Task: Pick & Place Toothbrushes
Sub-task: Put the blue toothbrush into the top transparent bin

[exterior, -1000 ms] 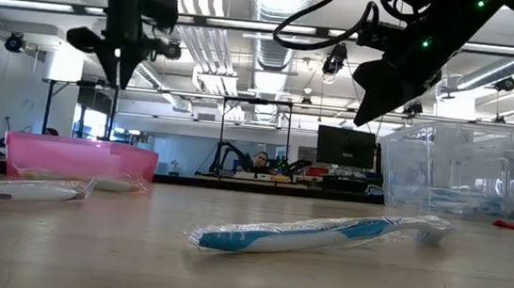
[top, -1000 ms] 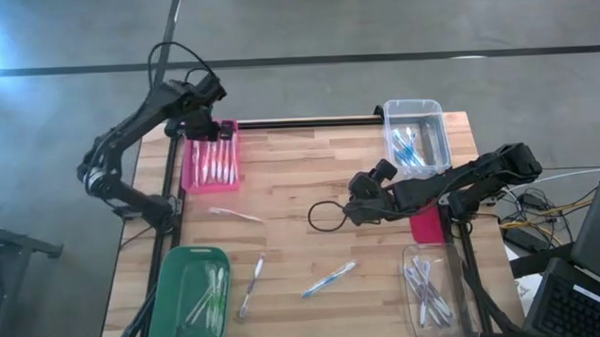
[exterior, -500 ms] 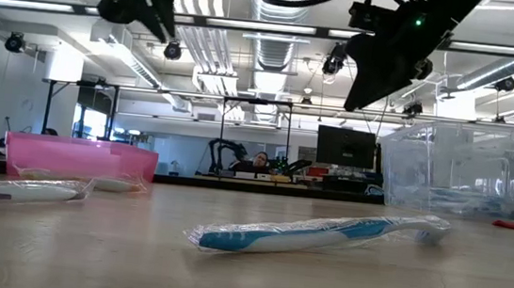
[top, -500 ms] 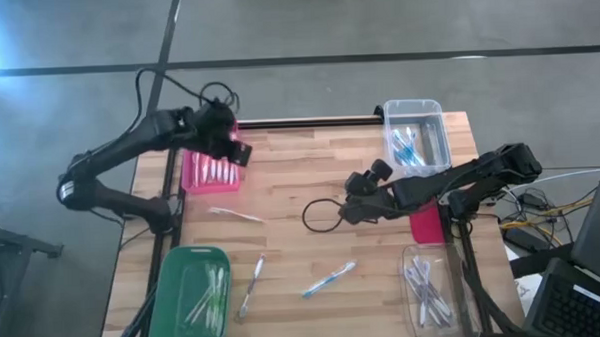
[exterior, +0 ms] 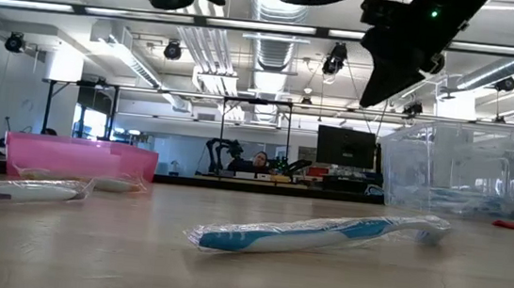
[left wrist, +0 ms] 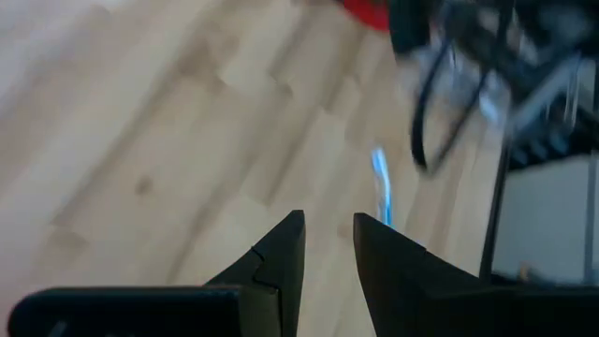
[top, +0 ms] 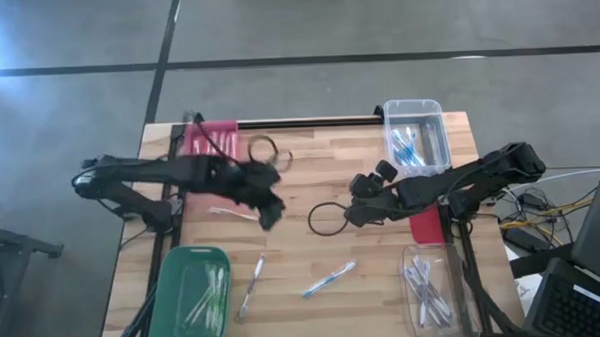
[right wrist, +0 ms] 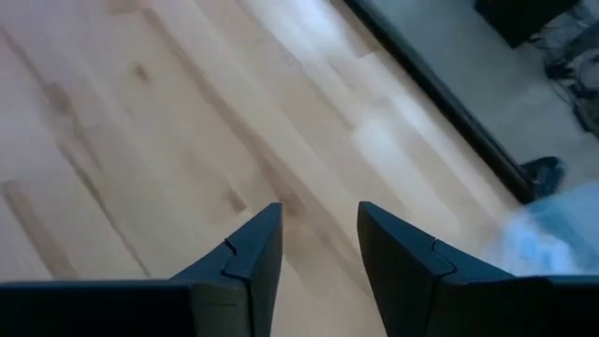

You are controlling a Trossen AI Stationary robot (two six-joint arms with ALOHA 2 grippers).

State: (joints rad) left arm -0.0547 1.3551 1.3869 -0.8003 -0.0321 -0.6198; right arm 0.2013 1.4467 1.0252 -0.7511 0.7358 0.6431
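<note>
the left pincer (top: 269, 212) hangs above the middle of the bench (top: 309, 153), its two dark fingers (left wrist: 281, 253) parted by only a slim gap with nothing between them. the left arm stretches high above the wood from the bench's left edge toward the centre.

nearest to it, just beside its tip toward the left edge, lies a pale toothbrush (top: 234, 214), its length running mostly across the bench. nearer the front edge lies a second pale toothbrush (top: 250, 286), its length running roughly front to back, beside a green bin (top: 167, 293) that already holds a few brushes. to the right of that one lies a blue-handled toothbrush (top: 329, 279), wrapped in clear film, angled across the bench; the left wrist view sees a blue streak ahead of the fingers that is probably this one.

the right pincer (top: 354, 213) hovers right of centre, well above the wood in the low view, fingers (right wrist: 251, 251) parted a little and empty. its arm reaches in from the right edge. the blue-handled brush sits between the two pincers and toward the front, about as near to one as the other.

farther back, a pink bin (top: 211, 140) sits at the rear left and a clear bin (top: 415, 108) with blue brushes at the rear right. another clear bin (top: 415, 255) with brushes stands at the front right.
</note>
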